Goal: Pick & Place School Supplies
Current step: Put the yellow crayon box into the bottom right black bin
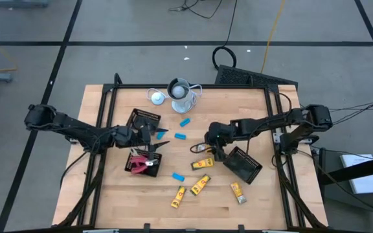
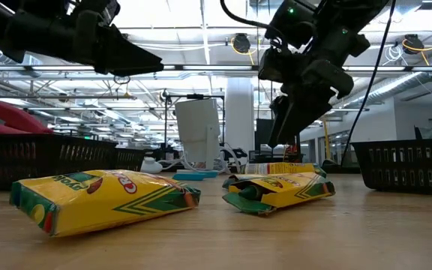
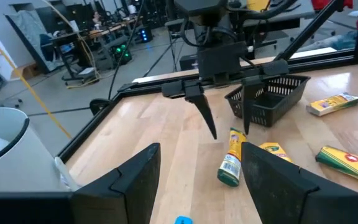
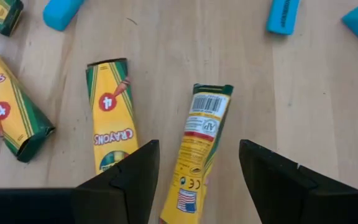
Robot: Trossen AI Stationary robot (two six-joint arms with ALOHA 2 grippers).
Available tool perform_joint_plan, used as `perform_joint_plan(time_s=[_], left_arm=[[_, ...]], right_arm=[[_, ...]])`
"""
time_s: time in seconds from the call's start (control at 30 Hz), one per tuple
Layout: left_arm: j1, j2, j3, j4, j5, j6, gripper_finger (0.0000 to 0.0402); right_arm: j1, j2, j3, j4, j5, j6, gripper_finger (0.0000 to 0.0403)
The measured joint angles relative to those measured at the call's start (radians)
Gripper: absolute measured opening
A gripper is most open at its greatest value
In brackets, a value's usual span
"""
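Wood tabletop (image 1: 109,194): right end effector (image 4: 194,168) open above crayon box (image 4: 197,149).

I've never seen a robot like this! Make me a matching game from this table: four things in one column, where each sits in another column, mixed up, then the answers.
Things
1. red-handled tools
2. white cup
3. light-blue blocks
4. crayon box showing its barcode

Places
A. loose on the wood, mid-table between the arms
B. inside a black mesh basket
C. directly under the open right gripper
D. near the table's far edge, with a cable

Pairs: 1-B, 2-D, 3-A, 4-C.

The left gripper hovers open beside the left-hand baskets.
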Motion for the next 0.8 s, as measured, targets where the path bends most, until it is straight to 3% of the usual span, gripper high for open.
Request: perform_joint_plan(time_s=[0.4, 0.8], left_arm=[[0.046, 0.000, 0.000, -0.011, 0.066, 0.004, 0.0227], [0.049, 0.000, 0.000, -0.010, 0.068, 0.005, 0.0227]], right_arm=[[0.021, 0.093, 0.000, 0.002, 0.002, 0.013, 0.0215], [0.021, 0.117, 0.000, 0.029, 0.006, 0.012, 0.0215]])
